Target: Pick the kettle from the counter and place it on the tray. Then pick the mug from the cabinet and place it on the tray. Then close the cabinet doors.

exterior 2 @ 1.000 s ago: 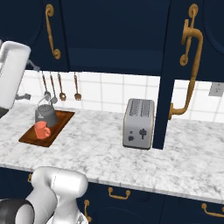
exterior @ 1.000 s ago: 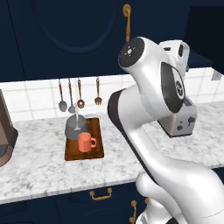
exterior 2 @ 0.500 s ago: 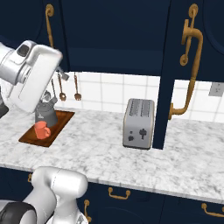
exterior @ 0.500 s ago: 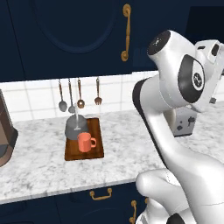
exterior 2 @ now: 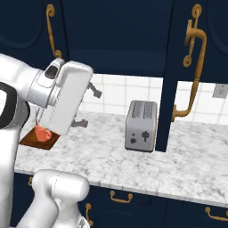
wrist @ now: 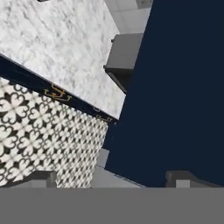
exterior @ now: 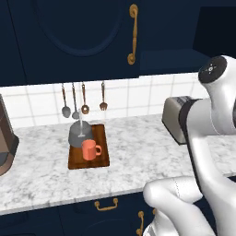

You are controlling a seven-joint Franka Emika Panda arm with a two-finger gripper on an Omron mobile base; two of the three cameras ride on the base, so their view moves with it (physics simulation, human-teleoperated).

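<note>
The dark grey kettle (exterior: 79, 133) and the salmon mug (exterior: 91, 150) both stand on the reddish-brown tray (exterior: 104, 140), on the marbled counter (exterior: 133, 152). In the right base view the mug (exterior 2: 42, 133) and a corner of the tray (exterior 2: 34, 140) peek out from behind my arm. My gripper (exterior 2: 88, 108) hangs open above the counter, well right of the tray, with nothing between its fingers. In the hand view my gripper (wrist: 113, 178) faces the navy panel of the open right cabinet door (wrist: 183, 87). The left cabinet door (exterior: 69, 37) is shut. The right door (exterior 2: 171, 75) stands swung out, its gold handle (exterior 2: 196, 67) showing.
A boxy silver toaster (exterior 2: 141, 126) sits on the counter between my hand and the open door. Utensils (exterior: 73, 103) hang on the tiled wall behind the tray. Navy drawers with gold pulls (exterior 2: 121, 197) run below the counter. Patterned floor tiles (wrist: 43, 140) lie under its front edge.
My arm has swung to the right, away from the tray and toward the open right door. The kettle, mug and tray have stayed put.
</note>
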